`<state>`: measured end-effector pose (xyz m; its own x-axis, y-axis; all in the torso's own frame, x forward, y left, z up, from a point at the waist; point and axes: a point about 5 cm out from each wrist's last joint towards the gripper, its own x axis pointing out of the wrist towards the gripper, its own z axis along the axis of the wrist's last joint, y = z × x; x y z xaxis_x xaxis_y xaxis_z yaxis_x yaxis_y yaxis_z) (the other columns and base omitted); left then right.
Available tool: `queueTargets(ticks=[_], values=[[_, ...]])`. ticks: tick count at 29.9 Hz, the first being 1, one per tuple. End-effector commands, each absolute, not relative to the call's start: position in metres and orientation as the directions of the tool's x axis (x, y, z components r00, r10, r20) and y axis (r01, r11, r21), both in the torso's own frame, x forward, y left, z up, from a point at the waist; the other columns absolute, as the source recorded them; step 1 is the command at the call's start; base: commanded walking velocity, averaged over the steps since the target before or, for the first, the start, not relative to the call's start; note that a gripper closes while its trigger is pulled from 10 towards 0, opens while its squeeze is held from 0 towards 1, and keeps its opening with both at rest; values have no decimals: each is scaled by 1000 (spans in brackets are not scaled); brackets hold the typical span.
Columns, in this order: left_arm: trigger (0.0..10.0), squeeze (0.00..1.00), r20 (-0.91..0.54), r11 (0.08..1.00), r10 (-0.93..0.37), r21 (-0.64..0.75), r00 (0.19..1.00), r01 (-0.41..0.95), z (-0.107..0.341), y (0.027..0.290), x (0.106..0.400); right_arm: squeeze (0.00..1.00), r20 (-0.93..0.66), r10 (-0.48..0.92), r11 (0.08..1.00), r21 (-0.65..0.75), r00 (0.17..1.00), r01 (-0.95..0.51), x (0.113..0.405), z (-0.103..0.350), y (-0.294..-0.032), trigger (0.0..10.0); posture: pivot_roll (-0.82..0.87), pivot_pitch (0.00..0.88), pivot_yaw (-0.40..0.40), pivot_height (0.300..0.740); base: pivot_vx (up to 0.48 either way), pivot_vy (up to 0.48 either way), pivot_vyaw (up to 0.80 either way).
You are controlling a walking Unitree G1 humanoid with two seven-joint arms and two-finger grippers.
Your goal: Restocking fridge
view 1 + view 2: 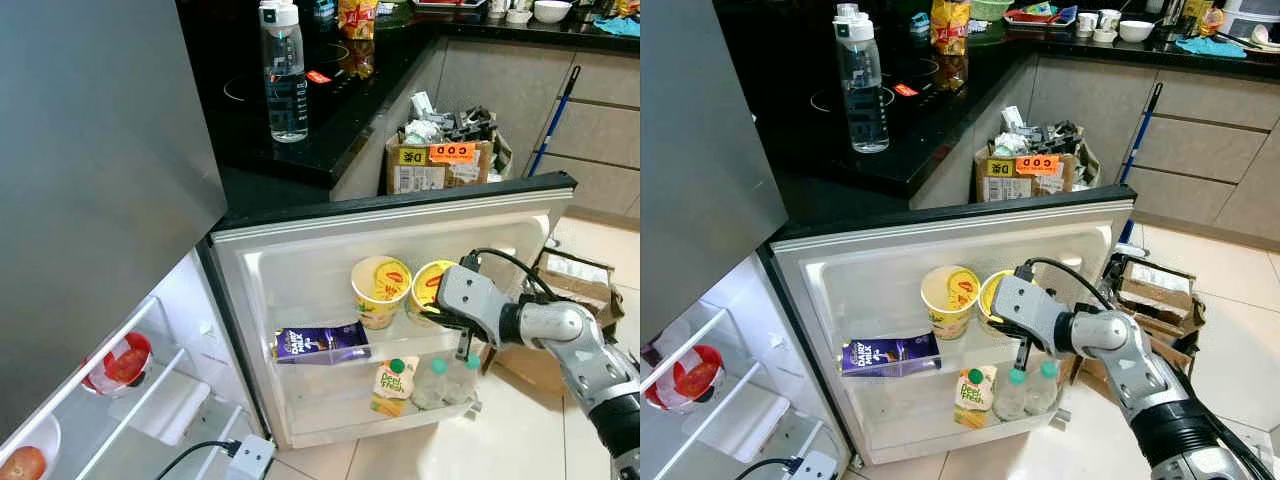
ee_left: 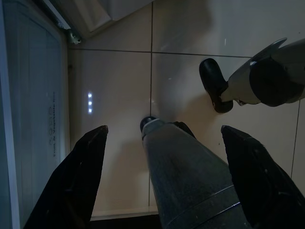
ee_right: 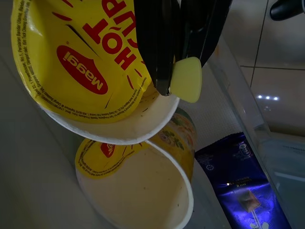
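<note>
While the fridge door (image 1: 300, 262) is hanging open, the right gripper (image 1: 992, 312) is reaching onto its upper shelf. Its black fingers (image 3: 164, 43) are lying pressed together along the rim of a yellow noodle cup (image 1: 992, 297), pinching the peeled-back lid tab (image 3: 187, 78). A second noodle cup (image 1: 949, 298) is standing just beside it, touching it, toward the robot's left.

A purple chocolate bar (image 1: 322, 342) is lying flat on the same shelf, left of the cups. On the lower door shelf, a small juice carton (image 1: 974, 395) with a green cap is standing next to two clear bottles (image 1: 1025, 390), also green-capped.

Inside the fridge body, at the far left, a bowl holding something red (image 1: 124, 365) is sitting on a wire shelf.

The left gripper (image 2: 164, 181) is hanging idle over the tiled floor (image 2: 190, 28), its two fingers spread wide apart, holding nothing.

On the black countertop (image 1: 300, 140) above, a clear water bottle (image 1: 283, 70) is standing upright. A cardboard box full of rubbish (image 1: 440, 150) is sitting on the floor beyond the door.
</note>
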<state>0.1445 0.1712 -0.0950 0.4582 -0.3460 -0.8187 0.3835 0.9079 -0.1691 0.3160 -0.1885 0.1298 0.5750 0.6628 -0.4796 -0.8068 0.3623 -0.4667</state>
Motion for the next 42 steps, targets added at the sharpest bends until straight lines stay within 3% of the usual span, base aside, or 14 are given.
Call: queueTargets(ticks=[1,4,5,6,8,10,14,15,16,18,20,21,30,42], values=[[10000,0,-827,908,-345,-175,444,380,-97,169,139,0,-482,656,357,-479,580,-802,318,130,-189,10000,-111,0,-12,740,0,0,0],[10000,0,-828,910,-343,-175,443,377,-98,169,138,8,-480,655,360,-481,584,-800,320,130,-187,10000,-107,0,-13,740,0,0,0],[10000,0,-829,909,-343,-176,441,377,-98,169,137,408,-488,640,361,-490,593,-793,322,130,-188,10000,-107,0,-9,740,0,0,0],[10000,0,-829,909,-343,-176,441,377,-98,169,137,408,-488,640,361,-490,593,-793,322,130,-188,10000,-107,0,-9,740,0,0,0],[10000,0,-831,909,-344,-178,438,377,-99,169,135,906,-497,617,371,-500,610,-783,325,129,-190,10000,-106,0,-9,740,0,0,0],[10000,0,-831,909,-344,-177,437,377,-99,170,135,1000,-498,611,374,-504,616,-779,326,129,-191,10000,-106,0,-9,740,0,0,0],[10000,0,-831,909,-342,-174,438,378,-98,170,136,1000,-477,612,381,-520,630,-764,327,132,-191,10000,-107,0,-7,740,0,0,0],[10000,0,-831,909,-341,-173,439,379,-98,171,136,702,-463,617,386,-527,636,-757,328,133,-190,10000,-108,0,-5,740,0,0,0],[10000,0,-831,909,-341,-172,439,380,-98,171,136,702,-451,624,387,-532,639,-753,328,135,-190,10000,-108,0,-5,740,0,0,0],[10000,0,-831,908,-341,-170,440,383,-98,172,138,176,-412,655,390,-533,633,-751,327,142,-189,10000,-111,0,-2,740,0,0,0],[10000,0,-830,907,-341,-169,440,385,-98,172,138,176,-398,668,389,-533,629,-751,326,145,-188,10000,-111,0,-2,740,0,0,0],[10000,0,-830,907,-342,-169,440,386,-97,172,138,0,-368,689,397,-529,624,-750,325,152,-188,10000,-114,0,0,740,0,0,0],[10000,0,-829,905,-345,-170,440,390,-97,170,140,0,-300,759,391,-499,577,-773,314,176,-196,10000,-117,0,-2,740,0,0,0],[10000,0,-825,906,-347,-172,447,387,-96,168,144,0,-79,931,333,-217,356,-918,265,195,-212,10000,-123,0,-4,740,0,0,0]])
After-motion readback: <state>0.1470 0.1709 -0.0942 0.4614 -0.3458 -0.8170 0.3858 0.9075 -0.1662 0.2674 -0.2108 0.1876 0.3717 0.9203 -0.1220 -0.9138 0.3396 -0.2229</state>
